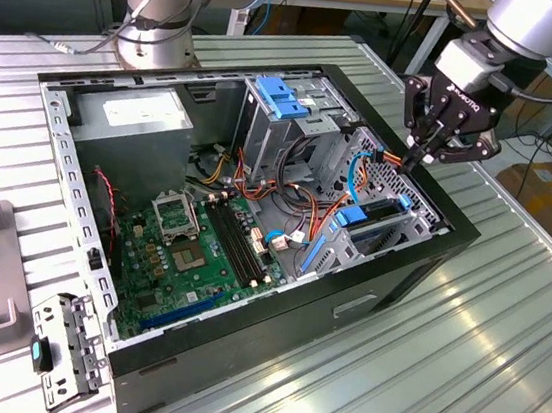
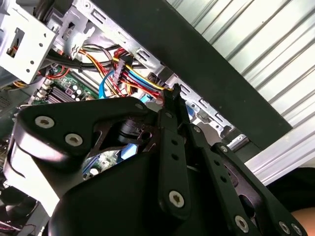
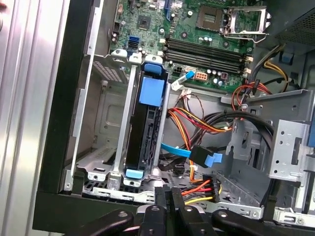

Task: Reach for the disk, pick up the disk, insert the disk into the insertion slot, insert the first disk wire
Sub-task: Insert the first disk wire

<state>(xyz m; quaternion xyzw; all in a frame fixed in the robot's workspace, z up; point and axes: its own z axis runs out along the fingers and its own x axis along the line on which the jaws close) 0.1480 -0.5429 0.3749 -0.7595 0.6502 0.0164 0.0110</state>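
The disk (image 3: 147,123), dark in a blue carrier, sits inside the insertion slot (image 3: 129,147), a low grey metal cage at the case's corner. In the exterior view the disk (image 1: 355,216) lies in that cage (image 1: 423,223) on the exterior view's right. My gripper (image 1: 420,162) hangs just above the cage's far end, fingers pressed together. A bundle of red, orange and yellow wires (image 3: 194,189) with a black connector (image 3: 215,187) runs straight into the tips of the gripper (image 3: 169,192). In the second wrist view the gripper (image 2: 173,93) meets the same wires (image 2: 133,73).
A loose blue flat cable with a blue plug (image 3: 209,158) lies beside the disk. A taller grey cage with a blue cap (image 1: 282,97) stands behind. The motherboard (image 1: 190,246) and power supply (image 1: 131,118) sit within the black case walls (image 1: 344,306). A grey bracket (image 1: 62,347) lies outside on the table.
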